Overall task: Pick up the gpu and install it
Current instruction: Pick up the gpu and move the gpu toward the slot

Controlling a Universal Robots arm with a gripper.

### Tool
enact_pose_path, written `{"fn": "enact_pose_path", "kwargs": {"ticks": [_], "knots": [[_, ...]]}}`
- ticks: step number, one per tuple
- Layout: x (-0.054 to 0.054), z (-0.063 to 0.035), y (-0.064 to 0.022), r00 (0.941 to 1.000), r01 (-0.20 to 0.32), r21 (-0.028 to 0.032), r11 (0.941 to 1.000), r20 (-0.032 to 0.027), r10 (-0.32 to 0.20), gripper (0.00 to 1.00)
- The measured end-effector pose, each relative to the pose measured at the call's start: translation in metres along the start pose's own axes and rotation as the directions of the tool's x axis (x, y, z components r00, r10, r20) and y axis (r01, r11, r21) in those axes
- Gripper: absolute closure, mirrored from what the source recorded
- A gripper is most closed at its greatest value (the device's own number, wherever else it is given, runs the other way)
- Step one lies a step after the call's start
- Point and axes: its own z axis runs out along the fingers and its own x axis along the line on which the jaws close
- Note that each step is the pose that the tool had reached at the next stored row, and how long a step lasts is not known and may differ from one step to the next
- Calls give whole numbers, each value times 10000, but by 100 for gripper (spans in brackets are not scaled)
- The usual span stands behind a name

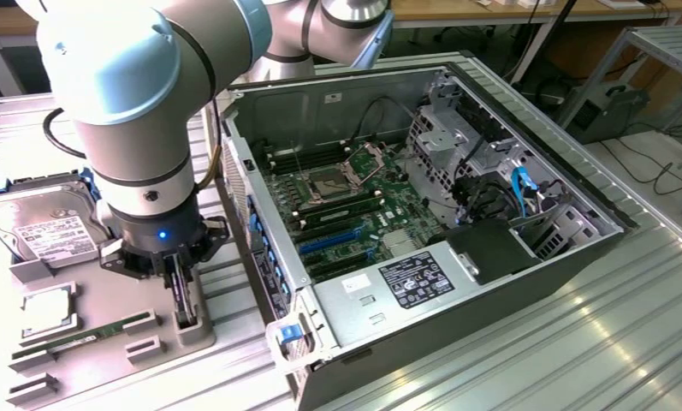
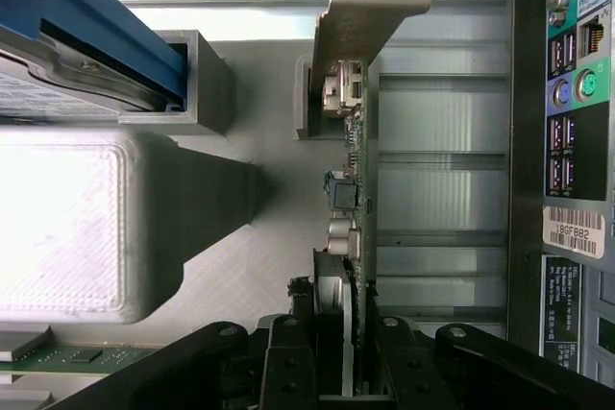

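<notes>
The gpu (image 2: 348, 189) appears edge-on in the wrist view, a thin green card with small components, a round fan body near the fingers and a pale metal end bracket (image 2: 360, 7) at its far end. My gripper (image 2: 338, 362) is shut on it, one black finger (image 2: 286, 362) on each face. In the exterior view the gripper (image 1: 180, 287) points straight down over the grey parts tray (image 1: 204, 342). There the gpu (image 1: 184, 301) stands upright on its edge in its holder, beside the open computer case (image 1: 317, 111).
The case lies open with its motherboard (image 1: 341, 201) and blue expansion slots (image 1: 323, 244) facing up. On the tray lie a silver hard drive (image 1: 44, 227), a processor (image 1: 46, 308) and a RAM stick (image 1: 84, 336). The case's rear port panel (image 2: 577, 93) is close beside the card.
</notes>
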Motion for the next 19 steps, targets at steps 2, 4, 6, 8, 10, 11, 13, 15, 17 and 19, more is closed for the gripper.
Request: {"fn": "enact_pose_path", "kwargs": {"ticks": [2, 4, 6, 8, 10, 11, 13, 15, 17, 19], "knots": [[1, -26, 1, 10000, 0, 0, 10000, 0, 0, 72], [2, -65, 3, 10000, 0, 1, 10000, -1, 0, 72], [3, -94, 4, 10000, 0, 0, 10000, 0, 0, 72], [4, -125, 6, 10000, 0, 1, 10000, 0, 0, 72], [4, -159, 7, 10000, 1, 7, 10000, -1, -1, 72], [5, -175, 8, 10000, 0, 10, 10000, -1, 0, 72], [6, -209, 9, 10000, 0, 10, 10000, -1, 0, 72], [7, -261, 12, 10000, 0, 11, 10000, 0, 0, 72], [9, -302, 14, 10000, -1, 11, 10000, -1, 1, 72], [10, -341, 16, 10000, -1, 11, 10000, -1, 1, 72]]}}
